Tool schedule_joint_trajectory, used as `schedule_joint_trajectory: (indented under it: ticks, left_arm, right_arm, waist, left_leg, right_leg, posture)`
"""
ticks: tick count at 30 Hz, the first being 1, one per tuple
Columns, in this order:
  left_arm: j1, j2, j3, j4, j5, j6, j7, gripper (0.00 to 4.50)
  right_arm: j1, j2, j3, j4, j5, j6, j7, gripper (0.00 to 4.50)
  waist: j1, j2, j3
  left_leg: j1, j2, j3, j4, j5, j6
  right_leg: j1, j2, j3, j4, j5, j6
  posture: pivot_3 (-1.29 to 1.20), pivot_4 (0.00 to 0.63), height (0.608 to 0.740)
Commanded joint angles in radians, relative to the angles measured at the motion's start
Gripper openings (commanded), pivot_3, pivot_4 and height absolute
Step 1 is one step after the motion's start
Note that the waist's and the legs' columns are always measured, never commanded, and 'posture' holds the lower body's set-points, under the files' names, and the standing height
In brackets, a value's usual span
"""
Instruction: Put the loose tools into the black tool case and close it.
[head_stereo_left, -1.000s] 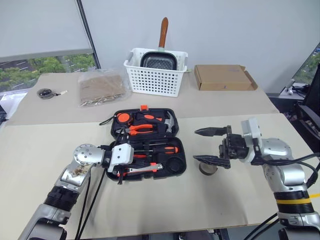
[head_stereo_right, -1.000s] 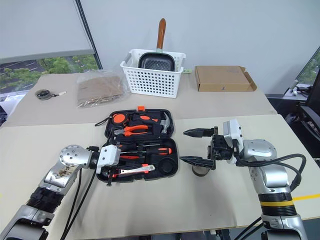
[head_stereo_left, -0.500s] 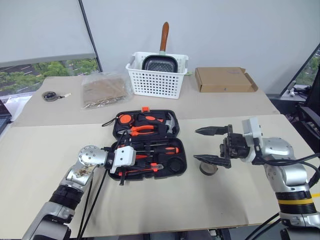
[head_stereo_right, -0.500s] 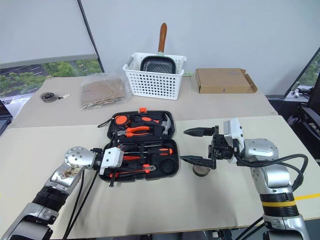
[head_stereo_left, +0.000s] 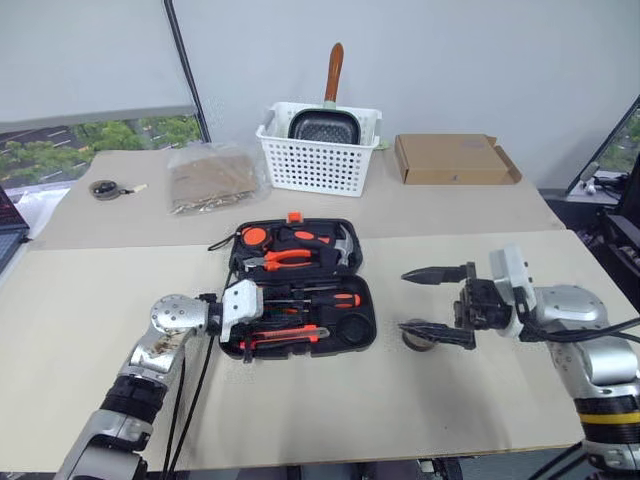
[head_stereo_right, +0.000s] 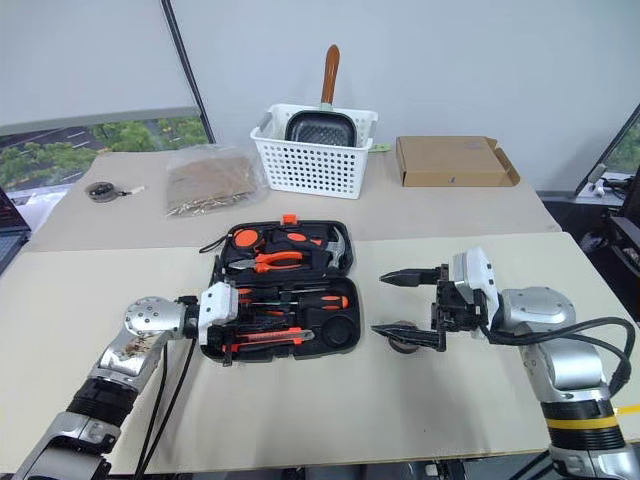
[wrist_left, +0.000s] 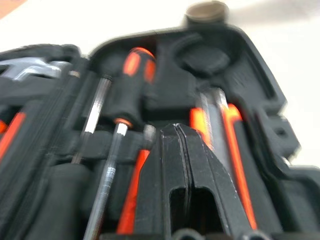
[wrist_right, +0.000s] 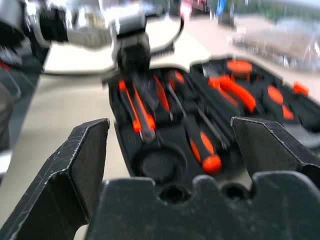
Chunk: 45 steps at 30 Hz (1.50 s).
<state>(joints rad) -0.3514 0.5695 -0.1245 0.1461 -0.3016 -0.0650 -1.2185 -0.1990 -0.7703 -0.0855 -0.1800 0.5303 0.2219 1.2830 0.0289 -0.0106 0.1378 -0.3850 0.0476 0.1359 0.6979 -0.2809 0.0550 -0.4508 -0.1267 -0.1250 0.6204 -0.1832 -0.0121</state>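
On the beige table (head_stereo_left: 90, 300): open flat black moulded-plastic tool case (head_stereo_left: 357, 336).
Left gripper (head_stereo_left: 247, 350), fingers pressed together empty, over its near-left edge; right gripper (head_stereo_left: 425, 303) spread wide above small grey tape roll (head_stereo_left: 414, 340) just right of the case.

no readable text, labels, brands or numbers on anything in view
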Motion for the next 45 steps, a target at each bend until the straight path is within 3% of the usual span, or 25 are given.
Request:
schedule_joint_trajectory:
  ticks: [1, 7, 10, 19, 21, 24, 25, 30, 31, 38, 45]
  left_arm:
    - [0.005, 0.080, 0.091, -0.247, -0.205, 0.248, -0.007, 0.03]
    - [0.021, 0.231, 0.135, -0.415, -0.323, 0.443, -0.066, 0.03]
    - [0.010, 0.278, 0.148, -0.424, -0.330, 0.486, -0.075, 0.64]
    - [0.040, 0.387, 0.149, -0.505, -0.324, 0.515, -0.139, 3.97]
    - [0.049, 0.403, 0.147, -0.523, -0.319, 0.519, -0.150, 4.44]
    - [0.060, 0.414, 0.147, -0.543, -0.314, 0.517, -0.153, 4.44]
    - [0.062, 0.414, 0.147, -0.547, -0.314, 0.517, -0.152, 4.50]
    - [0.072, 0.415, 0.150, -0.574, -0.323, 0.527, -0.146, 4.50]
    - [0.074, 0.415, 0.151, -0.577, -0.324, 0.529, -0.145, 4.50]
    - [0.107, 0.426, 0.164, -0.596, -0.327, 0.534, -0.140, 4.50]
    - [0.131, 0.429, 0.187, -0.602, -0.334, 0.545, -0.111, 4.50]
  right_arm:
    - [0.039, -0.049, -0.006, -0.089, -0.028, 0.044, -0.042, 4.50]
    - [0.082, -0.140, 0.060, -0.144, -0.141, 0.124, -0.096, 4.50]
    - [0.102, -0.163, 0.085, -0.172, -0.162, 0.156, -0.111, 4.50]
    - [0.140, -0.186, 0.098, -0.228, -0.185, 0.264, -0.183, 4.50]
    - [0.142, -0.185, 0.099, -0.232, -0.188, 0.274, -0.193, 4.50]
    - [0.134, -0.173, 0.110, -0.227, -0.201, 0.276, -0.204, 4.50]
    - [0.132, -0.174, 0.119, -0.221, -0.207, 0.276, -0.204, 4.24]
    - [0.113, -0.169, 0.160, -0.173, -0.251, 0.266, -0.215, 2.77]
    - [0.109, -0.167, 0.167, -0.164, -0.258, 0.260, -0.214, 2.22]
    - [0.084, -0.148, 0.177, -0.150, -0.270, 0.243, -0.217, 0.04]
    - [-0.028, -0.148, 0.182, -0.219, -0.236, 0.283, -0.188, 0.04]
  waist:
    - [-0.004, -0.002, 0.000]
    - [-0.014, -0.002, 0.001]
    - [-0.014, -0.004, 0.002]
    - [-0.012, -0.005, 0.003]
    - [-0.012, -0.005, 0.003]
    - [-0.013, -0.005, 0.003]
    - [-0.013, -0.005, 0.003]
    - [-0.014, -0.005, 0.003]
    - [-0.014, -0.005, 0.003]
    - [-0.014, -0.006, 0.003]
    - [-0.017, -0.006, 0.003]
  left_leg:
    - [-0.003, 0.000, 0.000, 0.000, 0.000, 0.000]
    - [-0.005, 0.000, 0.003, -0.002, 0.003, -0.007]
    - [-0.004, 0.000, 0.002, -0.002, -0.001, -0.003]
    - [-0.005, 0.000, 0.000, -0.002, -0.002, -0.001]
    - [-0.005, 0.000, 0.001, -0.002, -0.002, -0.001]
    - [-0.005, 0.000, 0.001, -0.002, -0.002, -0.001]
    - [-0.005, 0.000, 0.001, -0.002, -0.002, -0.001]
    - [-0.005, 0.000, 0.001, -0.002, -0.001, -0.002]
    - [-0.005, 0.000, 0.001, -0.002, -0.001, -0.002]
    - [-0.004, 0.000, 0.001, -0.002, 0.000, -0.004]
    - [-0.004, 0.000, 0.001, -0.002, 0.000, -0.004]
  right_leg:
    - [-0.003, 0.001, 0.000, -0.001, 0.000, 0.000]
    - [-0.003, 0.003, 0.001, -0.008, 0.000, 0.002]
    - [-0.003, 0.003, 0.001, -0.009, -0.001, 0.002]
    - [-0.003, 0.005, 0.001, -0.008, -0.001, 0.002]
    - [-0.003, 0.005, 0.001, -0.008, -0.001, 0.002]
    - [-0.003, 0.005, 0.002, -0.008, -0.001, 0.002]
    - [-0.003, 0.005, 0.001, -0.008, -0.001, 0.002]
    - [-0.003, 0.005, 0.002, -0.008, -0.001, 0.002]
    - [-0.003, 0.005, 0.002, -0.008, -0.001, 0.002]
    - [-0.003, 0.006, 0.002, -0.008, -0.001, 0.002]
    - [-0.004, 0.006, 0.002, -0.007, 0.000, 0.002]
  posture:
    - [0.00, 0.150, 0.700]
    - [0.00, 0.150, 0.700]
    - [0.00, 0.150, 0.700]
    - [0.00, 0.150, 0.700]
    - [0.00, 0.150, 0.700]
    - [0.00, 0.150, 0.700]
    - [0.00, 0.150, 0.700]
    - [0.00, 0.150, 0.700]
    - [0.00, 0.150, 0.700]
    - [0.00, 0.150, 0.700]
    - [0.00, 0.150, 0.700]
